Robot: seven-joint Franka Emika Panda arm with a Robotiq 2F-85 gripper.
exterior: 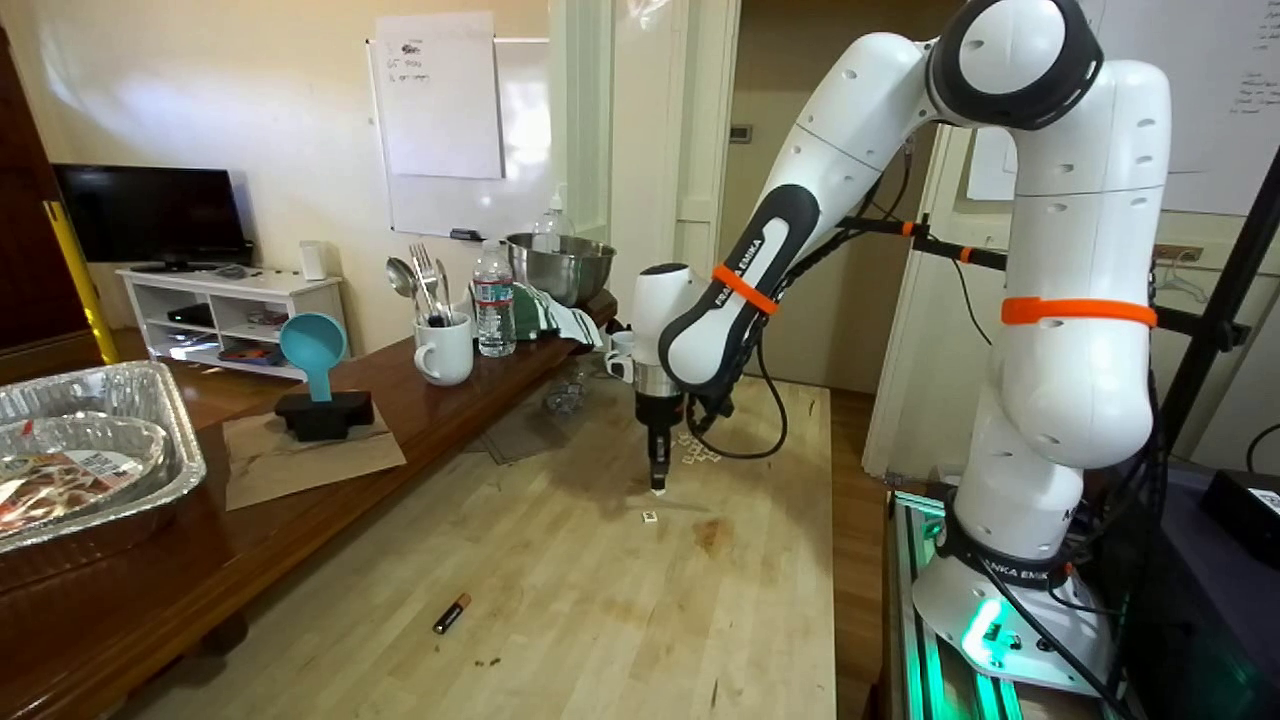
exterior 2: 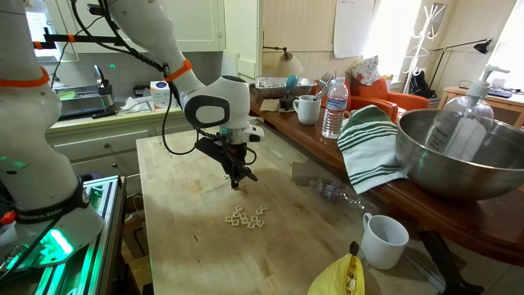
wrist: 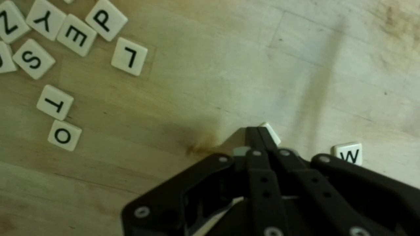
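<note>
Fully closed at the pincer (wrist: 258, 131), with black jaws pressed together. Right down at a small cream tile (wrist: 271, 135), mostly hidden, peeking out at three o'clock; can't tell if touching. Farther off in wrist view: W tile (wrist: 349, 154) at three o'clock, jumbled letter tiles (wrist: 77, 36) at ten. Smooth, square, round-cornered, printed black. Lying on pale bench (wrist: 210, 82), wood-grained, stained brown in spots. In an exterior view, slim cylindrical battery (exterior: 452, 613) at eight o'clock from the pincer.

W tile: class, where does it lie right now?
In the wrist view, the W tile lies on the right, past the half-hidden tile behind the gripper.
</note>
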